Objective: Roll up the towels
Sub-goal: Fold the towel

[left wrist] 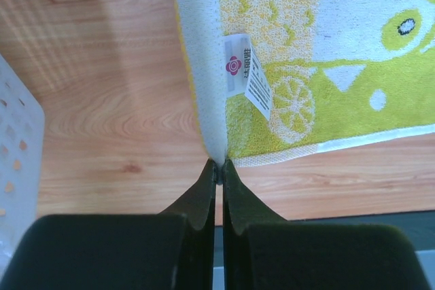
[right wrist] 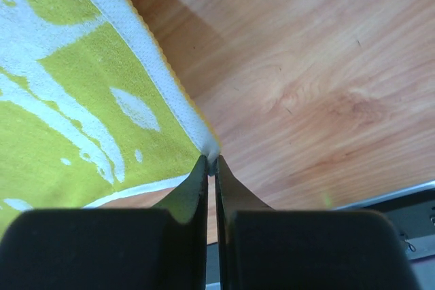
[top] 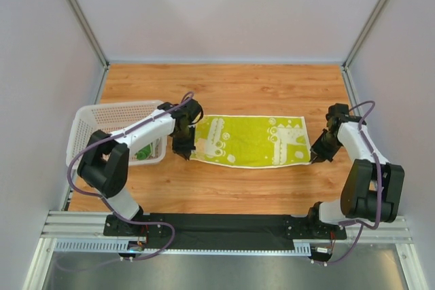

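Observation:
A lime-yellow towel (top: 250,140) with white prints lies spread flat on the wooden table. My left gripper (top: 183,155) is shut on its near left corner (left wrist: 216,154), the white border pinched between the fingertips. My right gripper (top: 314,158) is shut on the near right corner (right wrist: 209,153). A white care label (left wrist: 246,76) shows near the left edge. A bit of green cloth (top: 143,153) lies inside the basket; I cannot tell whether it is the other towel.
A white mesh basket (top: 109,119) stands at the table's left side, just left of my left arm. The black base rail (top: 217,225) runs along the near edge. Grey walls close in the sides and back.

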